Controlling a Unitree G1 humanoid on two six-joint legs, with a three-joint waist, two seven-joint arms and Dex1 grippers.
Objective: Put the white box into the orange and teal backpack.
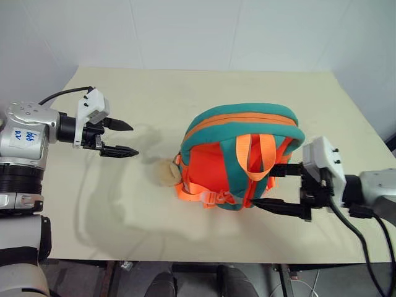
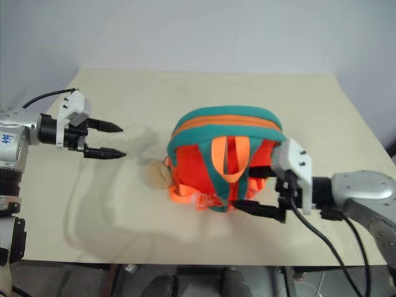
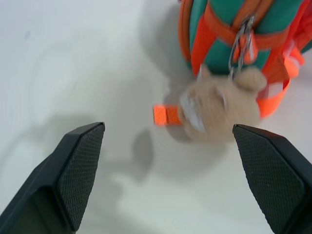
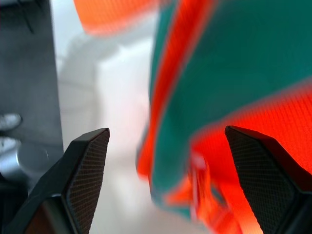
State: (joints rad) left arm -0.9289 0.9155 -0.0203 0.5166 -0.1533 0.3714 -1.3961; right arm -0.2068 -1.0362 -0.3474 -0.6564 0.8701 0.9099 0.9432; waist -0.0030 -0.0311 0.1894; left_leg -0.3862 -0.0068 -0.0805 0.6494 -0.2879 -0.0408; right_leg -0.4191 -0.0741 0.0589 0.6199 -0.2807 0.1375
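Left end effector: Your left end effector (image 1: 117, 137) hangs over the left part of the desk (image 1: 185, 86). Its two black fingers stand wide apart and hold nothing. It points toward the backpack and is well apart from it.

Left wrist view: You see both finger pads (image 3: 80, 168) spread wide, with bare desk between them. The tan plush toy (image 3: 219, 109) lies ahead of them, beside a short orange strap end (image 3: 165, 115).

Plush toy: You find it lying on the desk, touching the backpack's left lower corner and hanging from a metal clip (image 3: 241, 46) on the backpack.

Orange and teal backpack: You see the orange and teal backpack (image 1: 238, 154) standing near the middle of the desk, slightly right of centre. The teal rim with the orange zipper line (image 1: 241, 120) runs across its top. One orange strap loop hangs down the near face, and further orange webbing (image 1: 201, 195) is bunched at its lower left edge. From these views you cannot tell whether the zipper is closed.

White box: You cannot tell its place from these views.

Right end effector: Your right end effector (image 1: 281, 189) sits at the backpack's right lower side, fingers spread wide, gripping nothing. The upper finger (image 1: 286, 168) lies against or just beside the orange side; actual contact cannot be confirmed.

Right wrist view: You see both pads (image 4: 87, 180) wide apart, with blurred teal and orange fabric close ahead.
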